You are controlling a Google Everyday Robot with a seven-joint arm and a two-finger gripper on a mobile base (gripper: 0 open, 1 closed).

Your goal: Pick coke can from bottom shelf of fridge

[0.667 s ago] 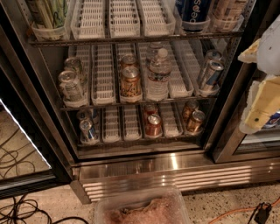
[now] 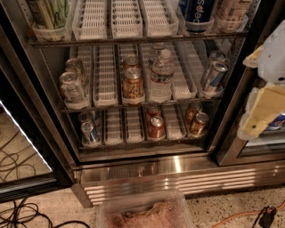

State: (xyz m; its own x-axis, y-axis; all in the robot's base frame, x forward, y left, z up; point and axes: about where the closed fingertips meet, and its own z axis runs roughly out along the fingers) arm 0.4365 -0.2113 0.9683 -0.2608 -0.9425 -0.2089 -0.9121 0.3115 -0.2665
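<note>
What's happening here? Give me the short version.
A robot is out to pick the coke can from the bottom shelf of the fridge. The fridge stands open, and the can sits upright in the middle lane, untouched. The gripper hangs at the right edge of the view, in front of the door frame, higher than that shelf and well apart from the can.

White "pepsi" lettering runs sideways on a blue container [image 2: 196, 11] that stands on the far top rack [image 2: 133, 41], right of centre and cut off by the upper edge. The claw [image 2: 260, 113], at the right edge near the door frame, bears no legible mark.
</note>
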